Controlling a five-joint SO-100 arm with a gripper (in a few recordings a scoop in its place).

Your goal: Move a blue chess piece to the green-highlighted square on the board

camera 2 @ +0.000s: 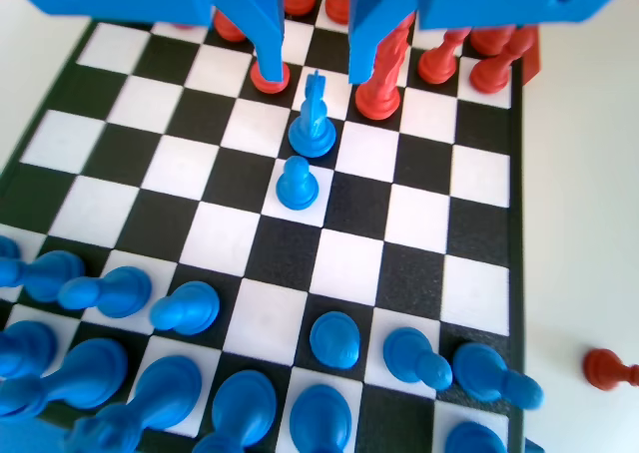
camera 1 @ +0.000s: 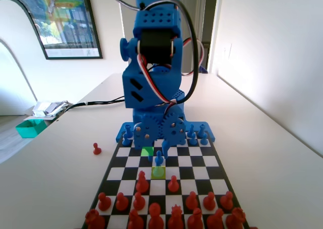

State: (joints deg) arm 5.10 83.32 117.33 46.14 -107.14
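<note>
- I see the gripper (camera 2: 312,69) hanging from the top of the wrist view, its two blue jaws spread apart and holding nothing; the gap between them sits above the head of a tall blue chess piece (camera 2: 313,124).
- That tall piece stands upright out on the chess board (camera 2: 479,179), and a smaller blue pawn (camera 2: 297,184) stands on the white square just beside it, nearer the blue ranks.
- In the fixed view the blue arm (camera 1: 151,62) towers at the board's far end. The green-highlighted square (camera 1: 147,152) lies bare near its base, and a blue piece (camera 1: 159,161) stands just ahead of a paler yellow-green square (camera 1: 158,172).
- What I judge could go wrong: red pieces crowd close. A red pawn (camera 2: 270,74) sits right under the left jaw and a taller red piece (camera 2: 379,94) under the right one in the wrist view, so a descent slightly off centre could knock either over.
- A closing pinch that catches the tall piece's thin top could tip it onto its neighbour.
- Carrying back low could sweep the smaller pawn.
- One red pawn (camera 1: 97,149) stands off the board on the pale table (camera 1: 262,148).
- The room is bright, with white walls, a framed map poster (camera 1: 60,17), a cable and a green box (camera 1: 31,128) at the table's left edge.
</note>
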